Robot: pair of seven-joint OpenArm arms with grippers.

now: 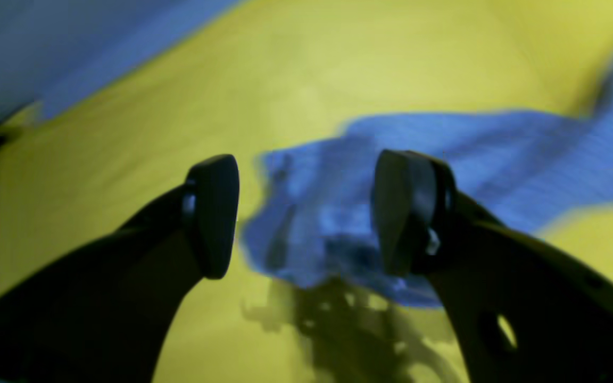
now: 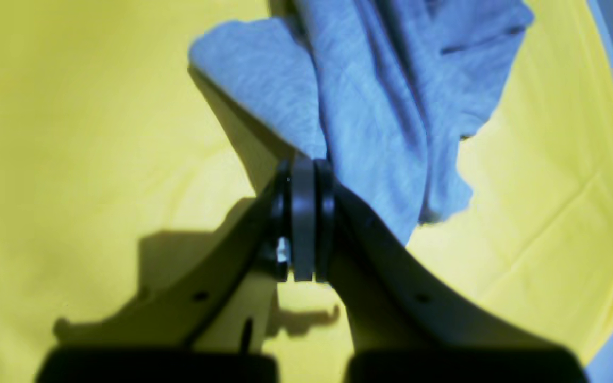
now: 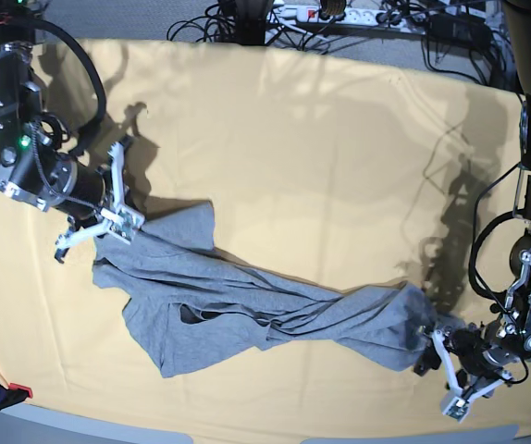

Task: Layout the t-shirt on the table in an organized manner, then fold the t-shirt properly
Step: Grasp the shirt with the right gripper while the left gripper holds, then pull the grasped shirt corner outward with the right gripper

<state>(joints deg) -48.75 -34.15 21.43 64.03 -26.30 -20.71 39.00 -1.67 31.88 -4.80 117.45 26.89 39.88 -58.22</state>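
Grey cotton, twisted into a rope, stretches across the table (image 3: 339, 139) between two grippers. The right gripper (image 2: 303, 223) is clamped on one edge of the t-shirt (image 3: 275, 319), with loose folds hanging just beyond its tips. The left gripper (image 1: 306, 213) stands with jaws apart, the shirt's other end bunched just ahead between its fingers (image 1: 213, 213).

We are recording the t-shirt (image 3: 275, 319) as plain heather grey, lettering not showing. The table (image 3: 321, 157) cloth is reading pale yellow-orange. Beside the right gripper (image 2: 303, 223), black fingers (image 2: 303, 213); a red clamp (image 3: 16, 391).
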